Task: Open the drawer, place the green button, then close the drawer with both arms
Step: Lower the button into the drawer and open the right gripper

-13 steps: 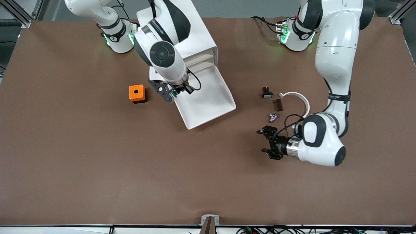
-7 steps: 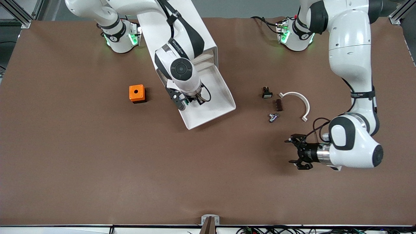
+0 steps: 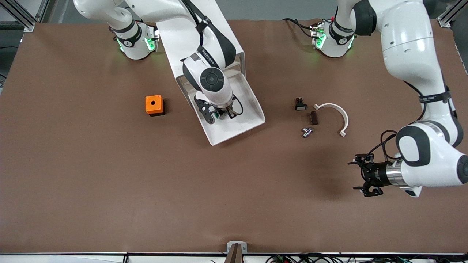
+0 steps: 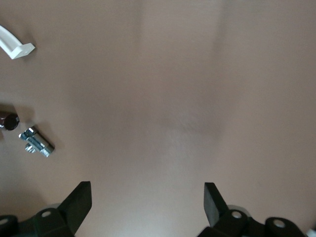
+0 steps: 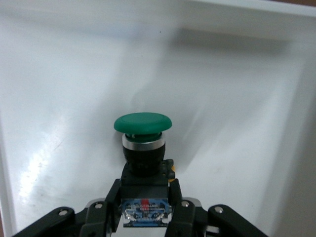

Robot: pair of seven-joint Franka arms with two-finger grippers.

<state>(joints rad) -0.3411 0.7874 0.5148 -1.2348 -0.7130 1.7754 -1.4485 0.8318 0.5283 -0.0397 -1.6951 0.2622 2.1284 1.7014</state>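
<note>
On brown table [image 3: 109,175], white drawer [image 3: 252,109]

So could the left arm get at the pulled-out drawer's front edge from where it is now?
Probably yes. The left gripper hangs open, holding nothing, over bare table. Just a few small parts lie between it and the drawer; only the right gripper, holding the button, is above the tray.

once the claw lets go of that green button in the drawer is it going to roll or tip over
Probably it tips: the button is top-heavy looking, its wide green cap on a narrower body. Lying down, the round cap might let it roll a bit. The drawer has walls, so it likely stays inside. The right claw grips its base.
</note>
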